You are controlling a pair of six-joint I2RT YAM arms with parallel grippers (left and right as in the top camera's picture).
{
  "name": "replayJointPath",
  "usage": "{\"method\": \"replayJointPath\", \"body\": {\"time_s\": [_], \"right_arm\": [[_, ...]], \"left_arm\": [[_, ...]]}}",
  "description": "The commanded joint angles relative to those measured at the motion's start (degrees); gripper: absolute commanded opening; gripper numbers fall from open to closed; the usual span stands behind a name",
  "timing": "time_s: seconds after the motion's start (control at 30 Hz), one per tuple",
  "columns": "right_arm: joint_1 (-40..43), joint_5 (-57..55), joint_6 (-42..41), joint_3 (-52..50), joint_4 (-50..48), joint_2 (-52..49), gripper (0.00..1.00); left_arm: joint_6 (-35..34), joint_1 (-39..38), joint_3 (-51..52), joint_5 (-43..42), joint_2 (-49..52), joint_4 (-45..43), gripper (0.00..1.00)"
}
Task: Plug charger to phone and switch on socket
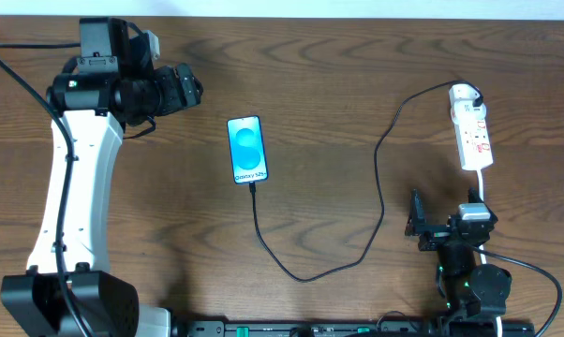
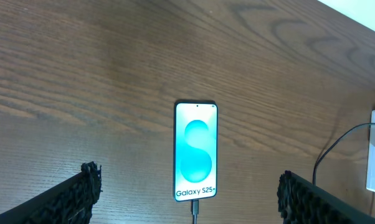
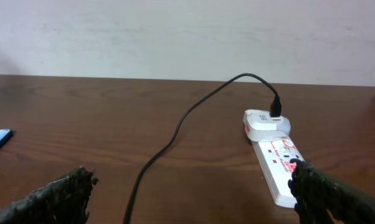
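Note:
The phone (image 1: 246, 149) lies flat in the table's middle, blue screen up; it also shows in the left wrist view (image 2: 196, 151). The black charger cable (image 1: 312, 273) has its tip in the phone's lower end (image 2: 194, 215), loops across the table and runs up to the white adapter on the socket (image 1: 473, 132). The socket also shows in the right wrist view (image 3: 278, 166). My left gripper (image 1: 190, 86) is open, raised at the upper left, away from the phone. My right gripper (image 1: 416, 225) is open above the table's right side, below the socket.
The socket's white lead (image 1: 482, 192) runs down toward the right arm's base. The wooden table's (image 1: 338, 65) far edge meets a pale wall (image 3: 175, 37).

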State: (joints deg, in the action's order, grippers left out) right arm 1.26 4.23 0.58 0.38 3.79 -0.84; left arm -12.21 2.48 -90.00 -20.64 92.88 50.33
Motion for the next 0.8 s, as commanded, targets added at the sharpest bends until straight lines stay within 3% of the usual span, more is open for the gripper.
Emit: {"method": "replayJointPath", "body": {"time_s": [0.0,0.43,0.67,0.77], "right_arm": [[-0.87,-0.46,-0.74,-0.07,0.31,0.52,0.99],[-0.87,-0.46,-0.74,-0.07,0.31,0.52,0.99],[-0.87,-0.46,-0.74,-0.07,0.31,0.52,0.99],[-0.87,-0.46,-0.74,-0.07,0.31,0.52,0.99]], "left_arm": [[0.07,-0.02,-0.72,0.2,-1.05,0.02,0.92],[0.09,0.0,-0.72,1.36,-1.22,0.31,0.92],[0.33,-3.26,2.78,11.32,-3.89,-2.05,0.92],[4.39,-5.18,7.19,14.14,-7.91,-6.78,0.92]]}}
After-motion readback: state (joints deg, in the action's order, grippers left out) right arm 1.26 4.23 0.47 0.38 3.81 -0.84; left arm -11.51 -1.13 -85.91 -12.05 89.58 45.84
